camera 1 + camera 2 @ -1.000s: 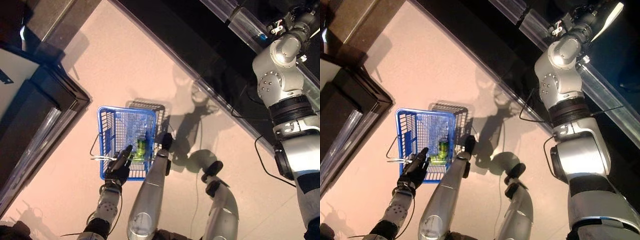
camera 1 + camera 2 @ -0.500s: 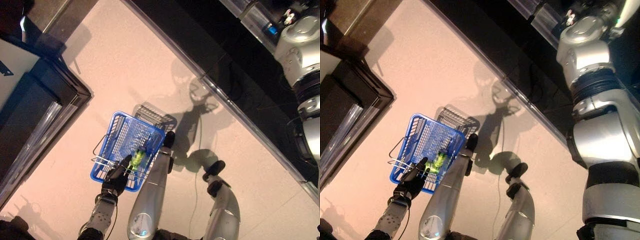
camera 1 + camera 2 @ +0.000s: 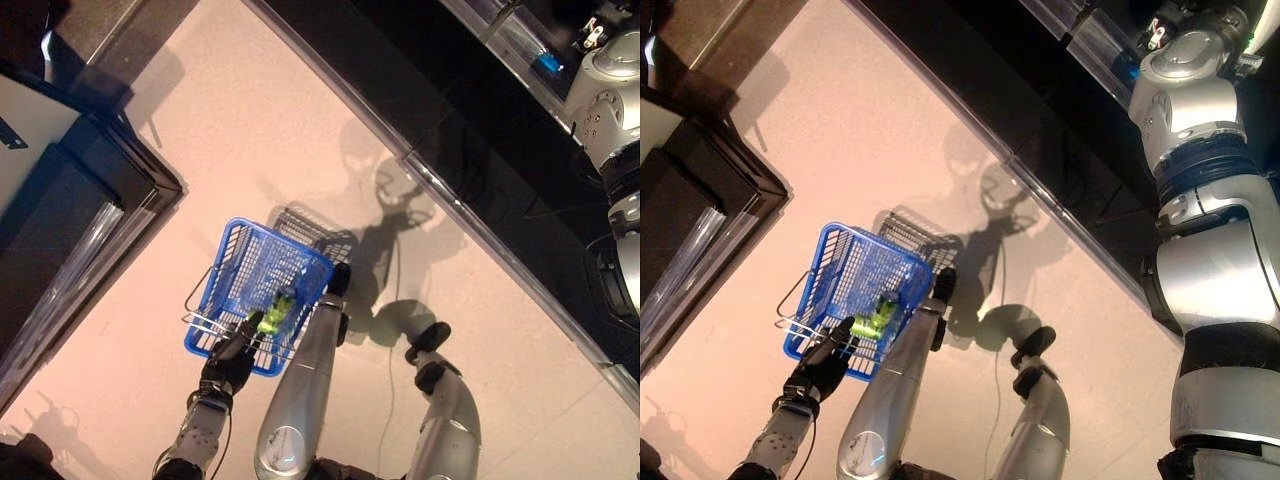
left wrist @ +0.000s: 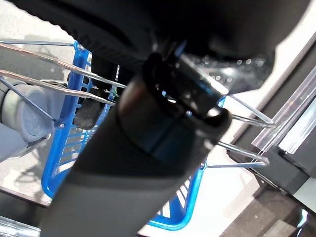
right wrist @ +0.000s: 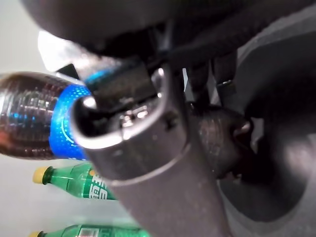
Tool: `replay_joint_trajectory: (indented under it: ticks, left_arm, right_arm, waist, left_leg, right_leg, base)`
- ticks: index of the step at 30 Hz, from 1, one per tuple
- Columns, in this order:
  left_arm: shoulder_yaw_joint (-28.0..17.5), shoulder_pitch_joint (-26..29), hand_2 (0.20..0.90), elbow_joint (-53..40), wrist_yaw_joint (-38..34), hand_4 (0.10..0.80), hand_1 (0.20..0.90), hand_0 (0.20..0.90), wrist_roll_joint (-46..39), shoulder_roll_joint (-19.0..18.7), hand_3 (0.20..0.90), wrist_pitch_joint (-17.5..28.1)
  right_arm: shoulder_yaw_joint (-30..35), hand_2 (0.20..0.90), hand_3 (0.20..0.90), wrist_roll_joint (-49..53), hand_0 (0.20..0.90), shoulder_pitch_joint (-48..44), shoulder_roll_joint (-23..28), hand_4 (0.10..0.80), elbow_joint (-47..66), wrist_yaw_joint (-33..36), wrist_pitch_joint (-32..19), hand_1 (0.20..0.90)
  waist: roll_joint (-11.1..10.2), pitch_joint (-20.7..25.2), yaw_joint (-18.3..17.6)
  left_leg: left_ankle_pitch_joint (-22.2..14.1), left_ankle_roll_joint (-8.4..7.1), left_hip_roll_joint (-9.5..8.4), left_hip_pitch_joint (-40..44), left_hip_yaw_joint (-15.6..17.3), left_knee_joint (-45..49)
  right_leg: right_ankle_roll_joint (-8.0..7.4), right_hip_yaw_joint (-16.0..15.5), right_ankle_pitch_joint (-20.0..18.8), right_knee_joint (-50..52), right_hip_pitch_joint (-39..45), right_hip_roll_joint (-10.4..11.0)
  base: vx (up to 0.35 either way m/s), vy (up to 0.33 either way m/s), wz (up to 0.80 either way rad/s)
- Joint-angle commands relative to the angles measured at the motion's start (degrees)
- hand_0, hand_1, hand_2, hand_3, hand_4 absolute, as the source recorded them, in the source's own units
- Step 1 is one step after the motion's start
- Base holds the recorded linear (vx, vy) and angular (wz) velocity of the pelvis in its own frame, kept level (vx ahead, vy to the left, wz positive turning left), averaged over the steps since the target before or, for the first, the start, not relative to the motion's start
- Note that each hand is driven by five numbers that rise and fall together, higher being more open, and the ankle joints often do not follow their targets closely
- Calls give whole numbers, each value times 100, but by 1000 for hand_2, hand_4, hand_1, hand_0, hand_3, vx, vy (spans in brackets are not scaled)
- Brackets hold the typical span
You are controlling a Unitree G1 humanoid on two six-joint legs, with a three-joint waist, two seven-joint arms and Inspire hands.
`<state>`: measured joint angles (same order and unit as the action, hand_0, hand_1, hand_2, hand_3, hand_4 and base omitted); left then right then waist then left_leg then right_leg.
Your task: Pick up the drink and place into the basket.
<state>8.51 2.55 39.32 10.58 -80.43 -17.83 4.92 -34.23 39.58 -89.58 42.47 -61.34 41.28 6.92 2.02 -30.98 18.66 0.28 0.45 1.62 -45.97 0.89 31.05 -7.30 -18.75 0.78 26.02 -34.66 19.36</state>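
The blue basket (image 3: 250, 280) hangs above the floor at the lower left, and its wire handles (image 4: 59, 74) are gripped by my shut left hand (image 3: 230, 360). A green drink (image 3: 277, 308) lies inside it. My right arm reaches up to the dark shelf at the upper right. In the right wrist view my right hand (image 5: 143, 163) has its thumb curled across the blue label of a dark drink (image 5: 34, 116), which runs parallel to the green bottles on the shelf.
Green bottles (image 5: 84, 183) with yellow caps line up beside the dark drink. A clear rail (image 3: 480, 235) edges the dark shelf unit along the right. A dark cabinet (image 3: 70, 200) stands at the left. Pale floor lies between them.
The view has shifted. The blue basket has turned and now hangs at an angle. My right hand is still up at the shelf.
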Motion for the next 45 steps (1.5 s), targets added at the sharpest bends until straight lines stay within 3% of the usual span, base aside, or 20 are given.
replay_joint_trajectory:
  ticks: [1, 7, 13, 19, 28, 36, 45]
  left_arm:
    - [-157, -730, 300, -420, 448, 100, 300, 300, -81, -582, 200, 285]
    - [-272, -690, 300, -498, 429, 100, 300, 300, -8, -571, 200, 259]
    - [-347, -607, 300, -522, 387, 100, 300, 300, 125, -439, 200, 255]
    - [-425, -486, 300, -452, 325, 100, 300, 300, 395, -171, 200, 317]
    - [-376, -434, 300, -707, 311, 100, 300, 300, 603, 180, 200, 649]
    - [-179, -481, 300, -1424, 329, 100, 300, 300, 501, 363, 200, 855]
    - [232, -653, 300, -3143, 460, 100, 300, 300, 432, 266, 200, 693]
  right_arm:
    - [-317, 300, 200, -500, 300, -473, 582, 100, 776, -56, -996, 300]
    - [17, 300, 200, -870, 300, -131, 606, 100, 1785, -230, -1081, 300]
    - [626, 300, 200, -1447, 300, 516, 531, 100, 3380, -469, -652, 300]
    - [1350, 300, 200, -1629, 300, 1625, 282, 100, 4941, -767, -141, 300]
    - [2033, 300, 200, -1470, 300, 3653, -231, 100, 6561, -1531, -26, 300]
    - [1738, 300, 200, -1374, 300, 4787, -834, 100, 7530, -2127, 43, 300]
    - [916, 300, 200, -1173, 300, 5439, -1505, 100, 7990, -2321, 266, 300]
  waist:
    - [111, 119, 210]
    - [83, 119, 181]
    - [54, 119, 77]
    - [-66, 121, -82]
    - [-203, 577, -370]
    - [-191, 920, -553]
    - [-148, 1249, -439]
  left_leg:
    - [-515, 4, -191, 534, -225, -371]
    - [-474, 21, -182, 918, -154, -537]
    - [-435, 18, -207, 1482, -111, -764]
    - [-344, -101, -180, 2357, -14, -1170]
    - [-144, -255, -22, 3171, 144, -1578]
    - [-161, -359, 81, 3691, 199, -1718]
    - [-134, -391, 53, 3966, -5, -1790]
  right_leg:
    - [-106, -196, -130, 440, 5, 158]
    - [-59, -275, 108, 620, 330, 93]
    - [-48, -314, 292, 675, 760, 7]
    - [-52, -359, 397, 126, 1655, -97]
    - [88, -499, 366, -574, 2669, -328]
    - [211, -479, 508, -753, 3233, -513]
    - [339, -583, 623, -827, 3618, -636]
  base:
    - [-72, -59, 1]
    - [-73, -59, 0]
    - [-76, -73, 0]
    - [-73, -94, -3]
    - [-23, -45, -4]
    - [25, 3, -6]
    - [37, 13, 9]
